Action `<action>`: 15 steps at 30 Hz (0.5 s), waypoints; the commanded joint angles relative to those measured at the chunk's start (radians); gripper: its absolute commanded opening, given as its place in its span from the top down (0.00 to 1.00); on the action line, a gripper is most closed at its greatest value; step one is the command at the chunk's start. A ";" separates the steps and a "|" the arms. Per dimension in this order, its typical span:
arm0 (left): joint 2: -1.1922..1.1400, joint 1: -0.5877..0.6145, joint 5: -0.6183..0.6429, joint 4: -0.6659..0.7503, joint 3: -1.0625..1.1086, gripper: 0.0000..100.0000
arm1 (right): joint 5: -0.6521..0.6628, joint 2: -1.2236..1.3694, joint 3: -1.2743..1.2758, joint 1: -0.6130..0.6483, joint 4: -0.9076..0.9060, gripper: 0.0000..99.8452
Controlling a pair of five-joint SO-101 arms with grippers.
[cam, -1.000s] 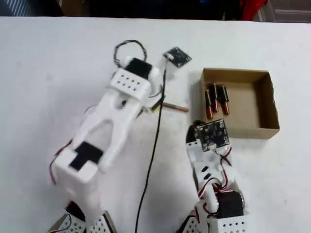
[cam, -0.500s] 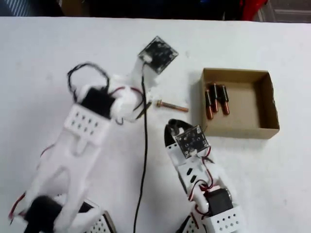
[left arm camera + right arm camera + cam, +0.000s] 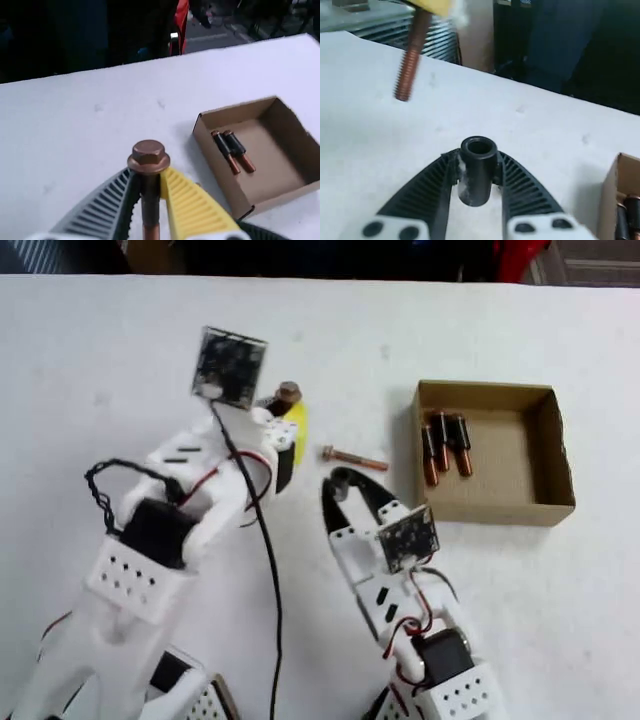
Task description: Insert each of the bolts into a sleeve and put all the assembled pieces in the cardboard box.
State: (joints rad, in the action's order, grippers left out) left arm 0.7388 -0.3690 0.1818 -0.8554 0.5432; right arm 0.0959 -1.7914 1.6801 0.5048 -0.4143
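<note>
The bolt (image 3: 150, 200) stands close to upright in the left gripper (image 3: 149, 177), hexagonal head on top and long axis running down between the two ribbed fingers, one grey and one yellow (image 3: 187, 205), which are clamped against its shaft just below the head. In the right wrist view the bare threaded end pokes out beneath the yellow finger, tilted a little and pointing down at the table (image 3: 120, 340), held up off it. The sleeve (image 3: 477, 172) is a short black tube pinched between the closed-in black fingers of the right gripper (image 3: 477, 160), its axis roughly upright and its open bore facing up; the bolt's end hangs apart from that opening, off to one side. From the high view the sleeve is hard to pick out against the dark fingers, and the held bolt's shaft is covered by the gripper, leaving its head showing. A second bolt (image 3: 355, 459) lies flat on the table between the two grippers and the cardboard box (image 3: 487, 388), its long axis pointing across toward the box, head at the far end from it. Inside the box, against one wall, three assembled pieces (image 3: 445, 445) lie side by side and parallel, copper ends out of black sleeves.
</note>
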 commanded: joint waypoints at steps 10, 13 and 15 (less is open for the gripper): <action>0.355 -0.027 0.144 0.361 0.296 0.98 | -0.005 -0.008 0.011 0.073 0.071 0.98; 0.437 -0.099 0.143 0.387 0.367 0.98 | -0.005 -0.008 0.011 0.074 0.068 0.98; 0.481 -0.120 0.141 0.394 0.391 0.98 | -0.005 -0.008 0.011 0.074 0.067 0.98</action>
State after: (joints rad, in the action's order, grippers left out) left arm 1.1116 -0.4289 0.3168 -0.5148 0.9129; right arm 0.0959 -1.7914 1.6817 0.5692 -0.3698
